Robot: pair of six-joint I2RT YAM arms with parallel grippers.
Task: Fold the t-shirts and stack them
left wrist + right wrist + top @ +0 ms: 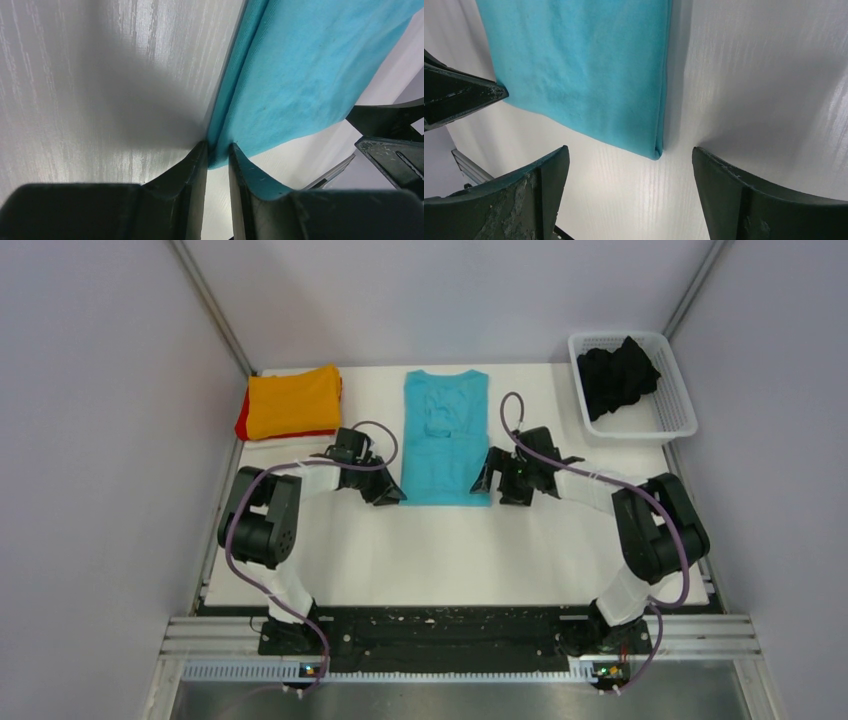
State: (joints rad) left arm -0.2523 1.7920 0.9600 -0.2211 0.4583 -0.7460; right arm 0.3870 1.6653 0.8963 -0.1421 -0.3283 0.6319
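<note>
The turquoise t-shirt (446, 435) lies flat at the table's middle back, its sides folded in to a long rectangle. My left gripper (393, 496) is shut on its near left corner (218, 152). My right gripper (485, 483) is open, its jaws wide apart just short of the shirt's near right corner (657, 150), not touching it. The orange t-shirt (293, 400) lies folded on the red t-shirt (242, 423) at the back left. The black t-shirt (617, 374) lies crumpled in the basket.
The white mesh basket (680, 405) stands at the back right corner. Grey walls close in the table on the left, right and back. A black rail runs along the near edge by the arm bases.
</note>
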